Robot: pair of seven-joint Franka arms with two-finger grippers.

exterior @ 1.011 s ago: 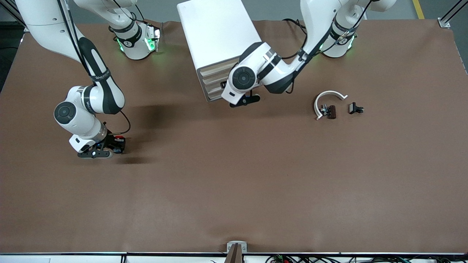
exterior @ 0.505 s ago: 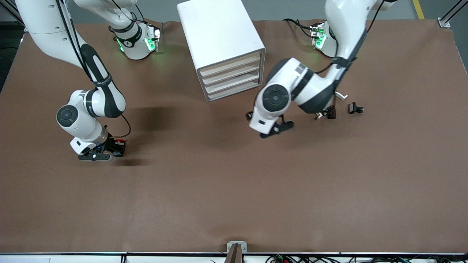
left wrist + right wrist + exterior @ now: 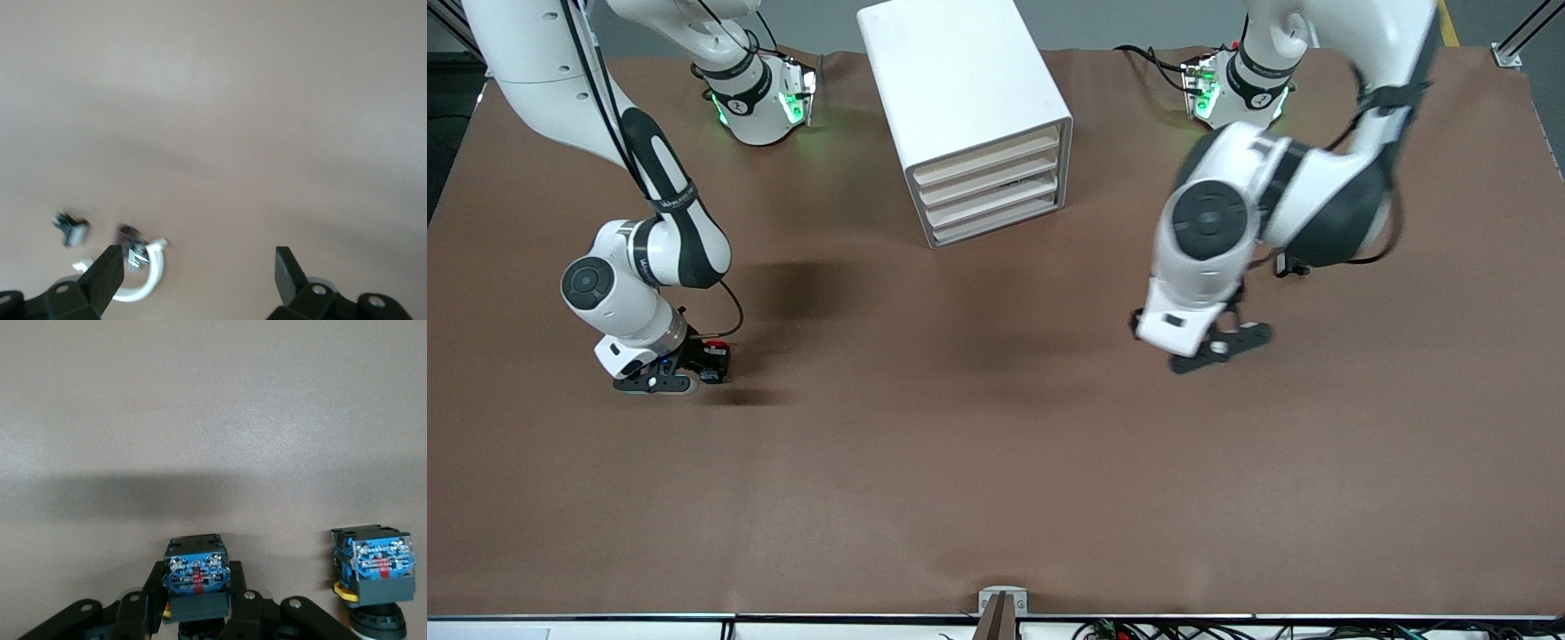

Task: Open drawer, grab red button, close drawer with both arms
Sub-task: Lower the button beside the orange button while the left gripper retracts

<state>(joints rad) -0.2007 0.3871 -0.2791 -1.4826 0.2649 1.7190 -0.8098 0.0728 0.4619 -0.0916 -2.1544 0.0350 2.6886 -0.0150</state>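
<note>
In the right wrist view, the right claw (image 3: 197, 613) is clamped narrow on the blocky body of the button (image 3: 197, 577), whose blue wired face looks at us while its cap is hidden below the fingers (image 3: 243, 613). From the front, only a red speck of it shows at that claw, low over the tabletop (image 3: 996, 462) toward the right arm's end. A second block of the same kind (image 3: 377, 570) stands just beside the held one, apart from it, and we cannot tell its cap's colour. The left arm (image 3: 1227, 213) is smeared and covers a white curved piece (image 3: 150, 287), seen only from the left wrist with a small dark part (image 3: 130, 237) touching it. A black clip (image 3: 72, 227) lies near them. The left claw (image 3: 1218, 345) hangs wide over the tabletop. The white drawer cabinet (image 3: 960, 89) stands between the arms' bases with every drawer pushed in.
</note>
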